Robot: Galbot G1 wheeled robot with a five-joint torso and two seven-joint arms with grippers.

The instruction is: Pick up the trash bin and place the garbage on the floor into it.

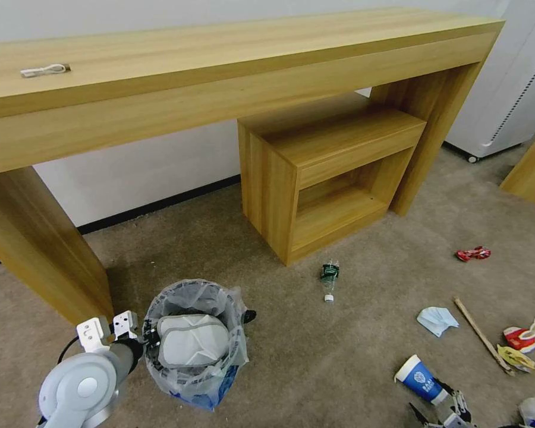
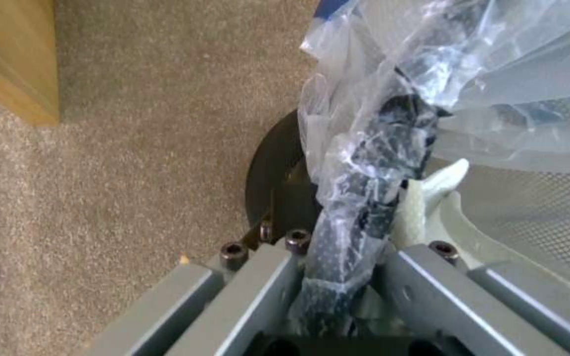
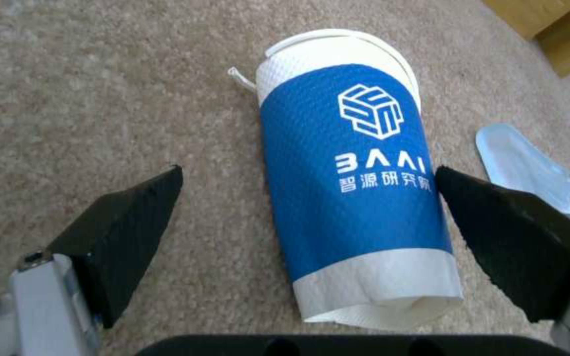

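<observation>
Beige short-pile carpet (image 1: 351, 345) holds the light, crushable blue-and-white paper cup (image 3: 357, 198) on its side between my wide-open right gripper (image 3: 308, 232) — grip mid-sleeve, gently — while my left gripper (image 2: 338, 277) clamps the bag-lined dark wire bin's (image 1: 193, 339) rim (slipper inside).

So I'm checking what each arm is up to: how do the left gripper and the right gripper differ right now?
The left gripper is shut on the trash bin, pinching its bag-covered rim; the right gripper is open and holds nothing. The left gripper sits beside the desk leg; the right gripper is low over the floor, its fingers either side of the lying blue-white paper cup, not touching it. Only the right one is down near the carpet.
</observation>
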